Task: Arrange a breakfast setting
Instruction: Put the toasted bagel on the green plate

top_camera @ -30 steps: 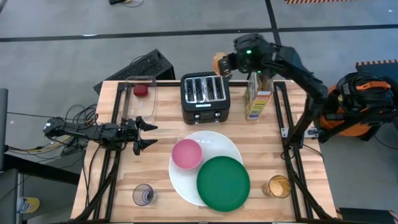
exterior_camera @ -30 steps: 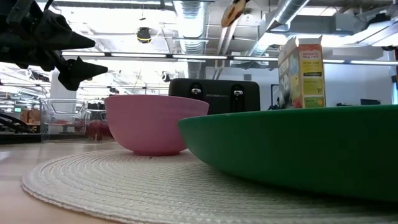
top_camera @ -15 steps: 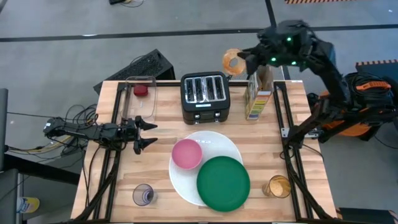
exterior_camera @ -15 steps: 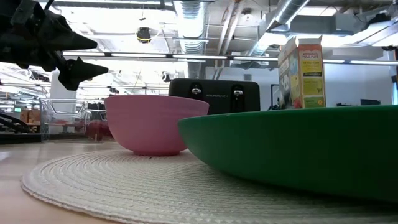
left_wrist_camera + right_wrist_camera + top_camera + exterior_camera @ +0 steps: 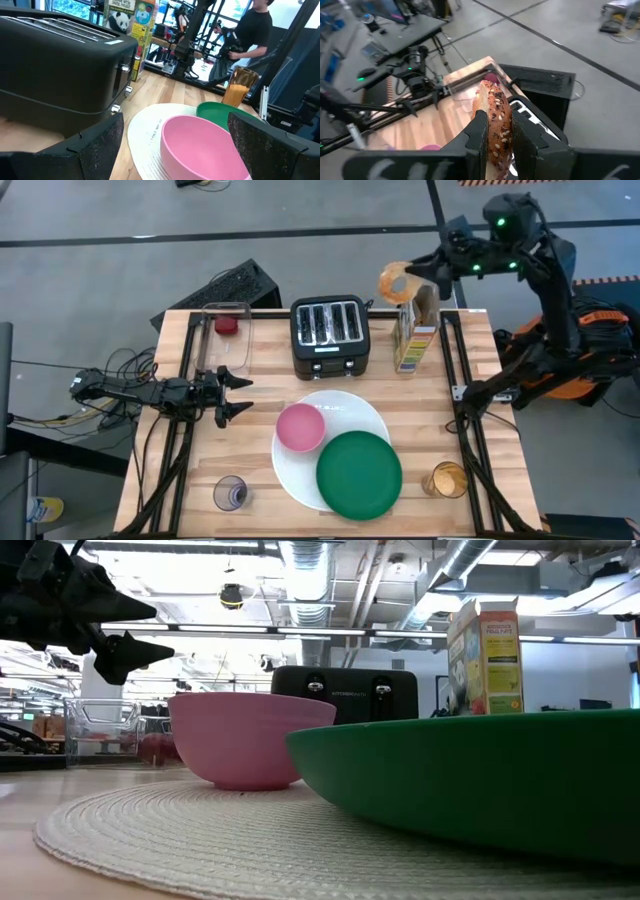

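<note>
Right fingers: my right gripper (image 5: 418, 278) is clamped on the toasted bagel ring (image 5: 397, 282), pads pressing both faces of it (image 5: 496, 127).
Bagel position: lifted high past the table's far edge, between the black toaster (image 5: 331, 336) and the carton (image 5: 413, 338).
Left fingers: my left gripper (image 5: 234, 392) is spread wide with nothing in it, hovering over the table's left side, pointing at the pink bowl (image 5: 300, 427).
Plates: bowl and dark-green plate (image 5: 359, 474) sit on the white placemat (image 5: 353, 410).
Red piece: red food piece (image 5: 228, 325) lies in the clear container (image 5: 214, 350).
Tumblers: one tumbler (image 5: 230, 493) near the front left, the other tumbler (image 5: 447, 479) at front right.
</note>
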Robot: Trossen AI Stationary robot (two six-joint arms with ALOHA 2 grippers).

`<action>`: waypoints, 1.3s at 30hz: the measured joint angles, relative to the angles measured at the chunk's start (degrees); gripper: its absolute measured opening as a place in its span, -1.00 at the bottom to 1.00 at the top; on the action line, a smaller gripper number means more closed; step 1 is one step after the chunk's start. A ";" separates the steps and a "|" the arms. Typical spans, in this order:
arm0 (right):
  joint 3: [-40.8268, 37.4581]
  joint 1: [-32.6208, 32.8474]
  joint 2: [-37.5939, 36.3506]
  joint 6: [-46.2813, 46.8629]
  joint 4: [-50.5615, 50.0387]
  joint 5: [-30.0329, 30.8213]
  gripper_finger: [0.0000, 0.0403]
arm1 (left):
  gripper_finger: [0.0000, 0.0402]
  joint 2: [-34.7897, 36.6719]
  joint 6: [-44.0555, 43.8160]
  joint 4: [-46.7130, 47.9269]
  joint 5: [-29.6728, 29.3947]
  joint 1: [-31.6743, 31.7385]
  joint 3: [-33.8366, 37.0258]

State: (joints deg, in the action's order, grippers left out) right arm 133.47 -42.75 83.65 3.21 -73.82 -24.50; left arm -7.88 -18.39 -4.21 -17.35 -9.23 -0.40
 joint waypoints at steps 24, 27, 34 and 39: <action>0.02 -6.54 -4.33 -4.95 -8.05 -15.78 -0.59 | 0.71 0.00 -2.29 1.62 -7.35 0.01 -0.60; 0.02 -3.16 -6.59 -4.48 -8.01 -15.70 -0.59 | 0.71 0.00 -2.29 1.66 -8.05 0.01 -0.63; 0.02 2.21 -12.94 3.24 -3.55 -4.51 -0.59 | 0.71 0.00 -2.32 1.64 -10.57 0.01 -0.68; 0.02 5.97 -16.45 8.07 -0.91 5.20 -0.59 | 0.71 0.00 -2.33 1.63 -10.57 0.00 -0.70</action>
State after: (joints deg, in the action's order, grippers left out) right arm 133.49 -36.77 67.20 11.28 -74.73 -19.31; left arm -7.88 -20.72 -2.58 -27.92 -9.23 -1.10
